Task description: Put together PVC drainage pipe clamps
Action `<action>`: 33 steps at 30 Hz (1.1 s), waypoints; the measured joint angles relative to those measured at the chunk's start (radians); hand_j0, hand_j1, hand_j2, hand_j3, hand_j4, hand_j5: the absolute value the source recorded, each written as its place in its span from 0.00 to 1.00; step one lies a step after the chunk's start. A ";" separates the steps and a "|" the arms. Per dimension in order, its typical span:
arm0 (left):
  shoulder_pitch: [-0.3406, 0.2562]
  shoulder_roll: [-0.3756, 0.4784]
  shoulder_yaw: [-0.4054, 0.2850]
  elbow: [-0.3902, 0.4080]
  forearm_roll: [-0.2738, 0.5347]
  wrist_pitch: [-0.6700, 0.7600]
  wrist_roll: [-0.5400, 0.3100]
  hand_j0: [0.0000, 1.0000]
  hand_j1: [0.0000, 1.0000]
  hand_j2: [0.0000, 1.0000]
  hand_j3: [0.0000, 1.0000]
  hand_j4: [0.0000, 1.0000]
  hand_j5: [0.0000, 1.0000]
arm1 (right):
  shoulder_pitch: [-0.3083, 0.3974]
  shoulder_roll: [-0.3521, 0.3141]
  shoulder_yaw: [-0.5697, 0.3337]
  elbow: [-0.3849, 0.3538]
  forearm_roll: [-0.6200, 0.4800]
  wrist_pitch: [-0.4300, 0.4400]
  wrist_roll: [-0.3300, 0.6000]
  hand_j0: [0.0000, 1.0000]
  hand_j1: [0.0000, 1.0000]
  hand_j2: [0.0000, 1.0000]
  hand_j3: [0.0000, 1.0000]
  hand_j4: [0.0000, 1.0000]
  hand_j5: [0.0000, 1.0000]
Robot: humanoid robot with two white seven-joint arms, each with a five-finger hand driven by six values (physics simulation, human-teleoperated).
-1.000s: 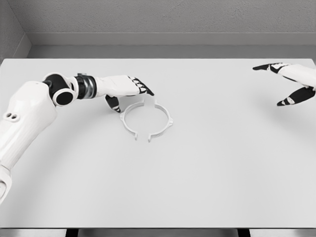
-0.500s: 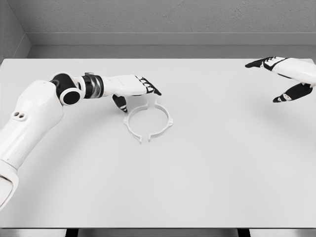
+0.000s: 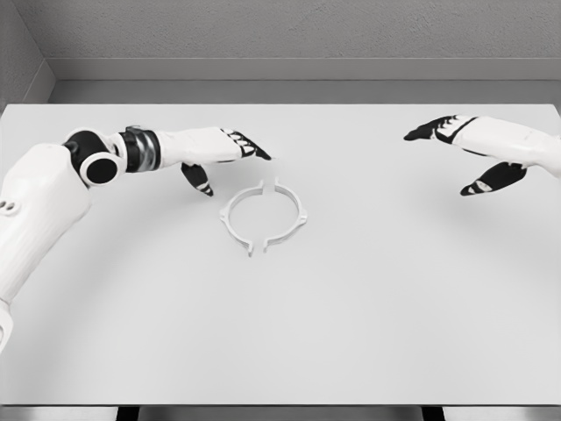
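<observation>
A white PVC pipe clamp [image 3: 263, 217] lies flat on the table [image 3: 368, 289] as a ring of two half-shells, with small gaps at its front and back. My left hand [image 3: 226, 160] hovers just up and left of the ring, fingers spread and holding nothing, clear of the clamp. At the right side of the table my right hand [image 3: 456, 156] is stretched out toward the left, open and well away from the ring.
The white table runs wide across the view, with a grey wall [image 3: 298, 35] behind its far edge. The left forearm [image 3: 131, 151] lies low over the table's left part.
The left hand has drawn back up and to the left, away from the clamp, which shifted slightly right earlier. The right hand has moved leftward, further into view.
</observation>
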 measured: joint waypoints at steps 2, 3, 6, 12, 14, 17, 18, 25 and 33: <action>0.029 0.027 0.003 -0.025 0.037 0.000 -0.001 1.00 1.00 1.00 1.00 1.00 1.00 | 0.000 0.000 0.006 -0.005 0.000 0.000 0.000 1.00 1.00 1.00 1.00 1.00 1.00; 0.040 0.037 0.004 -0.044 0.051 0.000 -0.002 1.00 1.00 1.00 1.00 1.00 1.00 | 0.000 0.000 0.009 -0.006 0.000 0.000 0.000 1.00 1.00 1.00 1.00 1.00 1.00; 0.051 0.051 -0.003 -0.075 0.073 0.000 -0.003 1.00 1.00 1.00 1.00 1.00 1.00 | 0.000 0.000 0.017 -0.020 0.000 0.000 0.000 1.00 1.00 1.00 1.00 1.00 1.00; 0.057 0.049 -0.032 -0.094 0.084 0.000 -0.004 1.00 1.00 1.00 1.00 1.00 1.00 | 0.000 0.000 0.032 -0.038 0.000 0.000 0.000 1.00 1.00 1.00 1.00 1.00 1.00; 0.069 0.049 -0.035 -0.094 0.085 0.001 -0.003 1.00 1.00 1.00 1.00 1.00 1.00 | 0.000 0.000 0.041 -0.047 0.000 0.000 0.000 1.00 1.00 1.00 1.00 1.00 1.00; 0.074 0.049 -0.038 -0.095 0.084 0.001 -0.002 1.00 1.00 1.00 1.00 1.00 1.00 | 0.000 0.000 0.054 -0.056 0.000 0.000 0.000 1.00 1.00 1.00 1.00 1.00 1.00; 0.075 0.049 -0.038 -0.096 0.085 0.001 -0.002 1.00 1.00 1.00 1.00 1.00 1.00 | 0.000 -0.001 0.056 -0.058 0.000 0.000 0.000 1.00 1.00 1.00 1.00 1.00 1.00; 0.064 0.056 -0.038 -0.098 0.088 0.001 -0.002 1.00 1.00 1.00 1.00 1.00 1.00 | 0.000 -0.017 0.062 -0.062 0.000 0.000 0.000 1.00 1.00 1.00 1.00 1.00 1.00; 0.091 0.138 -0.039 -0.221 0.163 0.000 -0.003 1.00 1.00 1.00 1.00 1.00 1.00 | 0.000 -0.021 0.063 -0.077 -0.002 0.000 0.000 1.00 1.00 1.00 1.00 1.00 1.00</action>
